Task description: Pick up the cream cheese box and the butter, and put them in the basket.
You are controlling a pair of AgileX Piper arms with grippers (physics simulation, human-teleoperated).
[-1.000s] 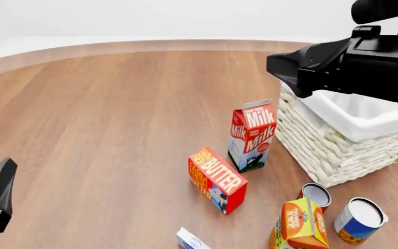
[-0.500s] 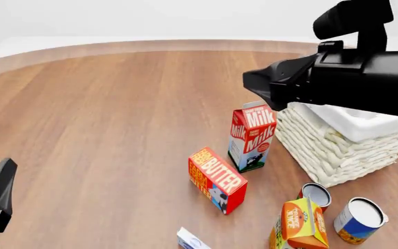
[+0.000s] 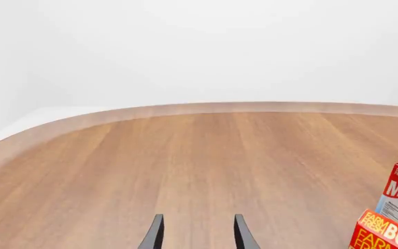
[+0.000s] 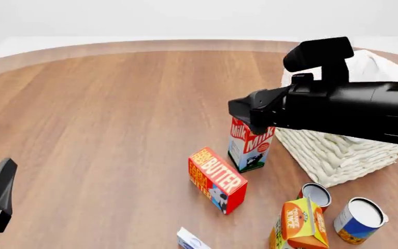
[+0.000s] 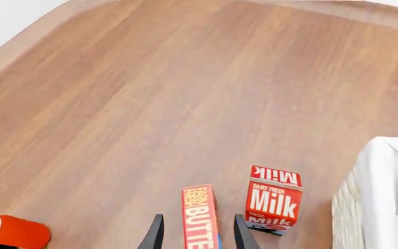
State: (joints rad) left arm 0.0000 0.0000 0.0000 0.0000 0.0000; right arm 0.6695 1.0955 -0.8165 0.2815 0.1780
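The butter (image 4: pixel 217 180) is a red and orange box lying on the table, left of the milk carton; it also shows in the wrist views (image 5: pixel 199 218) (image 3: pixel 385 231). Only the top of the cream cheese box (image 4: pixel 192 241), white with blue marks, shows at the front edge. The white wicker basket (image 4: pixel 337 150) stands at the right (image 5: pixel 385 197). My right gripper (image 4: pixel 244 111) (image 5: pixel 198 218) hangs open and holds nothing, high over the milk carton and butter. My left gripper (image 4: pixel 4 176) (image 3: pixel 198 218) is open and holds nothing, low at the near left.
A red-and-white milk carton (image 4: pixel 251 148) (image 5: pixel 271 199) stands between the butter and the basket, its top hidden behind my right arm. An orange juice carton (image 4: pixel 299 225) and two cans (image 4: pixel 314 194) (image 4: pixel 359 218) stand at the near right.
My right arm has swung left and lower, from above the basket's near corner to over the milk carton. The left arm and all objects have stayed put.
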